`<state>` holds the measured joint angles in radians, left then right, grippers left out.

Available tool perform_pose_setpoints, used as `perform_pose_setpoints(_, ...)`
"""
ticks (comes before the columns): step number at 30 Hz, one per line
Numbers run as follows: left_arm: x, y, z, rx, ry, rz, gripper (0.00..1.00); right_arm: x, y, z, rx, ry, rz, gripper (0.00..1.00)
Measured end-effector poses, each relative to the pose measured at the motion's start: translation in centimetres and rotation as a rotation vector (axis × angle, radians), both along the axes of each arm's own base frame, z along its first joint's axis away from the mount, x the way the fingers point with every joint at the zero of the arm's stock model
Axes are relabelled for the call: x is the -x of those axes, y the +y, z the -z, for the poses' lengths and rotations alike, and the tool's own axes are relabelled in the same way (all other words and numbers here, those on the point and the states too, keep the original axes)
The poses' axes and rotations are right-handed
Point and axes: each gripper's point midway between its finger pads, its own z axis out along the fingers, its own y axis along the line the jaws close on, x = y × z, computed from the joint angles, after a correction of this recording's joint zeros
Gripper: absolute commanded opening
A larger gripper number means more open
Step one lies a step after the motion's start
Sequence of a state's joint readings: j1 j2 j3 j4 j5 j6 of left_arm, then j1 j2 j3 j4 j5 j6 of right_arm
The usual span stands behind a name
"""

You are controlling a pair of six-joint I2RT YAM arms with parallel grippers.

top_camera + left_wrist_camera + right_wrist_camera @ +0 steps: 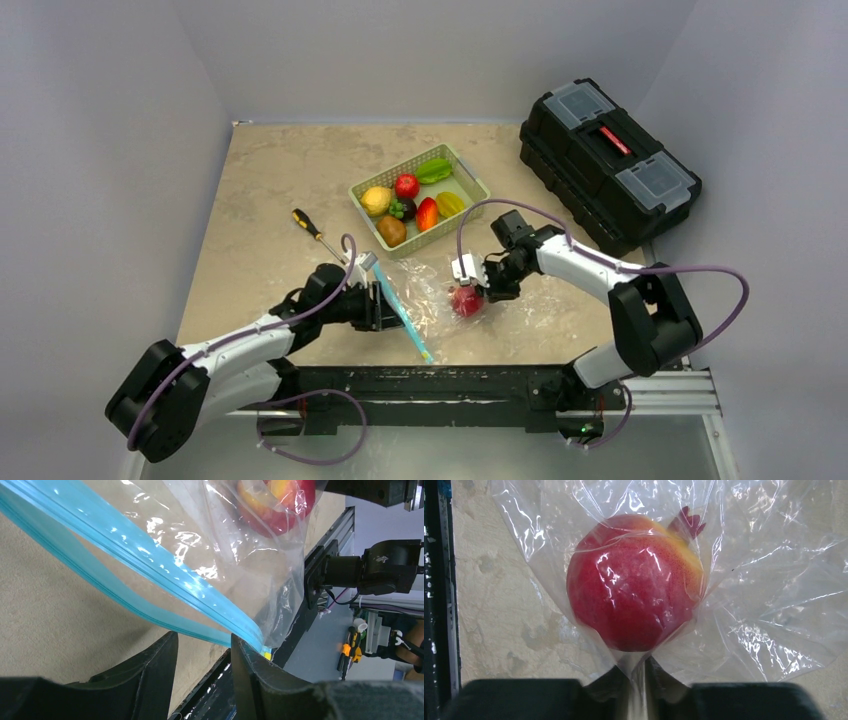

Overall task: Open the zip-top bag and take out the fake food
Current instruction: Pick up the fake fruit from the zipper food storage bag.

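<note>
One piece of fake food [634, 600], a red pomegranate with a yellow blush, sits inside the zip-top bag [525, 310]. The bag lies on the table [270, 170] just on the arm-base side of the green basket [478, 185]. The right gripper [639, 667] comes in from the right of the basket. Its jaws are closed on a fold of the clear plastic right beside the pomegranate, and the film is drawn tight over the fruit.

The bag's light-blue zipper strip [405, 315] runs away from the basket's near left corner toward the arm bases, and its two halves are parted. The left gripper [202, 640] is at that strip. Its jaws stand apart with bare table showing between them, and the end of the strip meets the tip of one finger [250, 675]. I cannot tell whether it is caught there.

Several more plastic fruits and vegetables [391, 230] fill the basket. A yellow-and-black-handled screwdriver [315, 230] lies just left of the basket, and a black toolbox [610, 165] stands to its right.
</note>
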<state>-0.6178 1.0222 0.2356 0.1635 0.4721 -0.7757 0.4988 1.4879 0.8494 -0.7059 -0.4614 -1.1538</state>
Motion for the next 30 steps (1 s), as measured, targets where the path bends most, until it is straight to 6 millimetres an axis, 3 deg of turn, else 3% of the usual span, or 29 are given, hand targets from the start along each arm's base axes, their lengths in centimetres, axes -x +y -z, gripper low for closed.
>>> perform_pose_setpoints(6, -0.1, 0.1, -0.4, 0.004, -0.015, -0.006, 0.43, -0.5, 0.7, -1.5, -0.036, -0.014, 0.014, 0.61)
perform_pose_setpoints(11, 0.1, 0.7, -1.8, 0.009, -0.065, -0.022, 0.43, -0.9, 1.2, -5.5, -0.089, -0.092, -0.011, 0.71)
perform_pose_setpoints(16, 0.6, 1.5, -2.2, -0.007, -0.079, -0.031, 0.40, -0.5, 2.0, -7.7, -0.145, -0.121, -0.074, 0.70)
perform_pose_setpoints(23, 0.4, 1.4, -2.2, -0.019, -0.066, -0.032, 0.31, 0.3, 3.1, -5.6, -0.123, -0.057, -0.130, 0.67)
perform_pose_setpoints(30, -0.4, 0.7, -1.0, -0.030, -0.039, -0.023, 0.28, -0.3, 2.8, -3.6, -0.076, -0.063, -0.124, 0.57)
